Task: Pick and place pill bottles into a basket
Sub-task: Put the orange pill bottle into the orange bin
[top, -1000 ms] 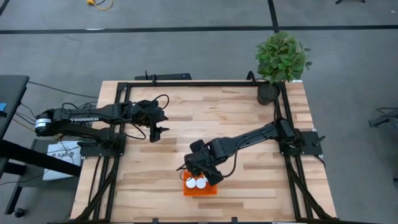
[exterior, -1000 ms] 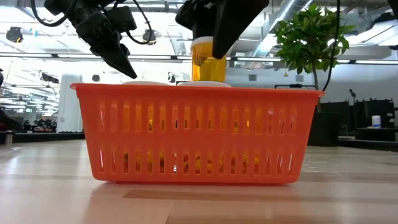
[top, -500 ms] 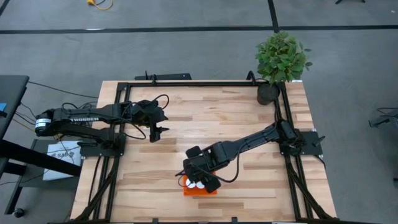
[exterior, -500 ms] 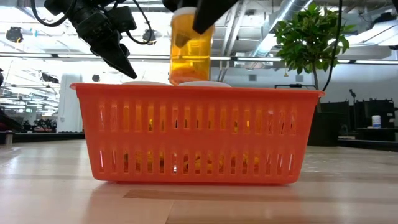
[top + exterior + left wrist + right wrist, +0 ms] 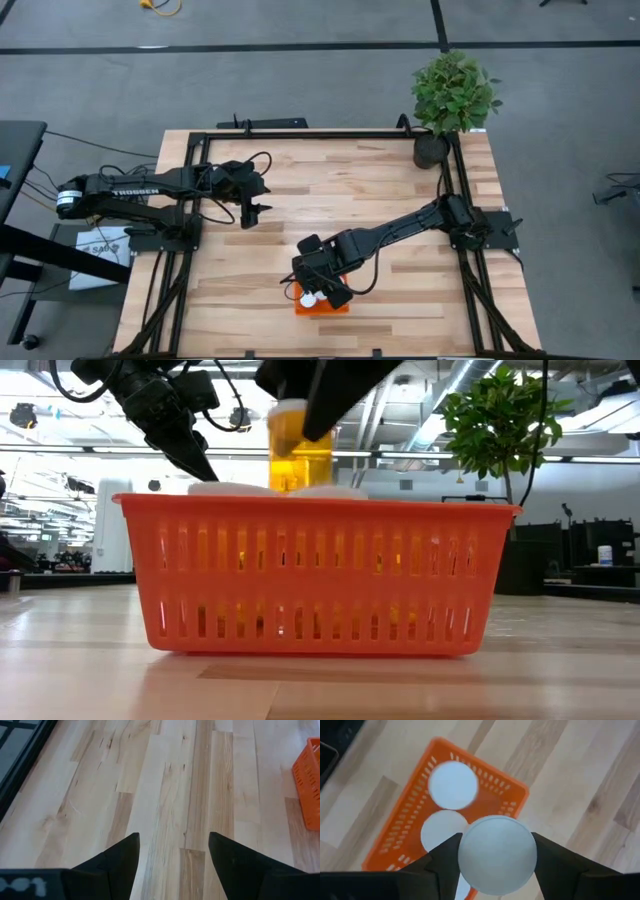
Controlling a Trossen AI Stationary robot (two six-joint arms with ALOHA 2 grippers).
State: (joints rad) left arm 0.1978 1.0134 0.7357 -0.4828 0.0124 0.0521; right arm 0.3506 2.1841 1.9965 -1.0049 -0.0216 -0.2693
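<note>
1. Since a second earlier, right gripper (image 5: 318, 283) had slid toward 8 o'clock on the table in the high view, and its bottle showed higher against the rim in the low view.
2. Right jaws were about half open, clamped on a pill bottle (image 5: 298, 448) by its sides just under the white cap (image 5: 496, 855), bottle upright over the basket (image 5: 315, 575).
3. Basket sat at the table's 6 o'clock edge; three more white caps (image 5: 453, 785) showed inside it, tops poking just above the rim.
4. Left gripper (image 5: 251, 214) waited over bare wood (image 5: 165, 795) near 9 o'clock, well apart from the basket, jaws partly open, holding nothing.
5. Handling guess: bottle looked light, rigid plastic, smooth and likely slippery; round body could twist in the jaws. Best hold was across the body just under the cap, as here.
6. Free space in the basket looked tight; the held bottle could land on a neighbour's cap and tip.
</note>
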